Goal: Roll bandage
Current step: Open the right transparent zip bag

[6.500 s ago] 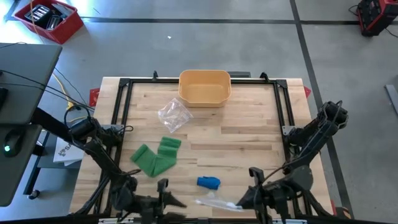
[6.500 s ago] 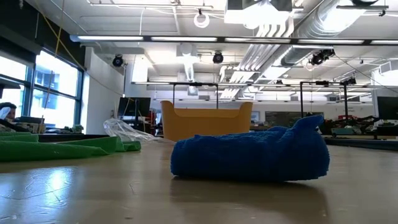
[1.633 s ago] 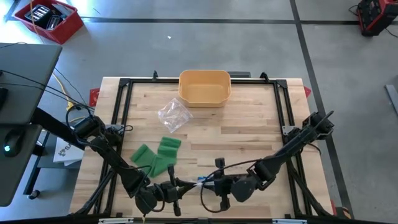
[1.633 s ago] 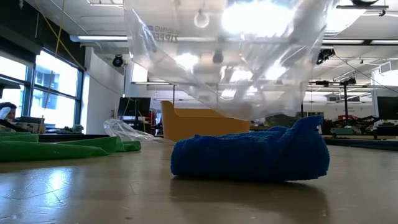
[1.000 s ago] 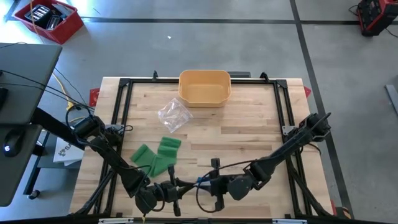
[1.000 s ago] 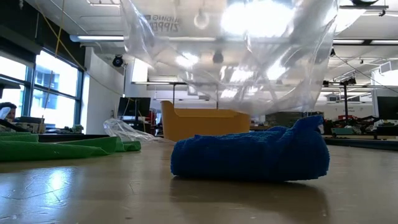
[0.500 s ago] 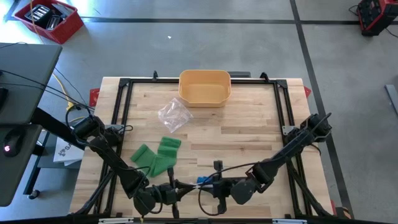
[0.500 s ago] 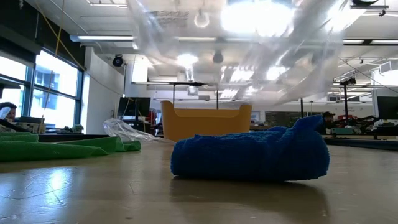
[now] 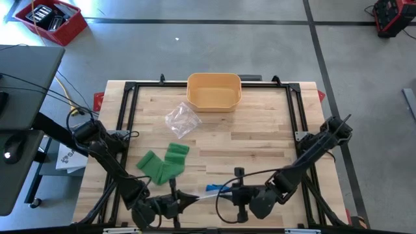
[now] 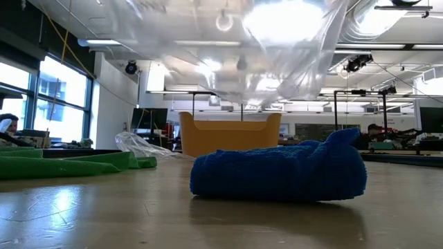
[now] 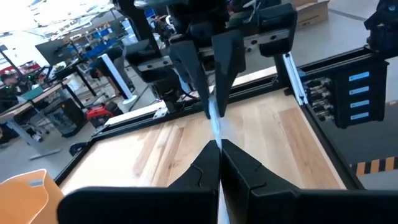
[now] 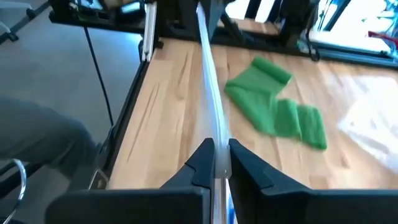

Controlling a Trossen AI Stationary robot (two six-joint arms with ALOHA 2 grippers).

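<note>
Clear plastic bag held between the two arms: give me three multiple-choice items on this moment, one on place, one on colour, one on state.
1. Where is the tan bin?
A. far edge of the table, middle
B. near left corner
C. on the floor

2. What colour is the bandage lying under the clear plastic bag?
A. red
B. blue
C. white

3. How do the pincers stand?
A. both wide open
B. both shut on the bag
C. only the left is shut

Key: 1 A, the high view shows it at the far edge. 2 B, the blue bandage lies below the bag. 3 B, the left pincer and right pincer each pinch the bag's edge.
</note>
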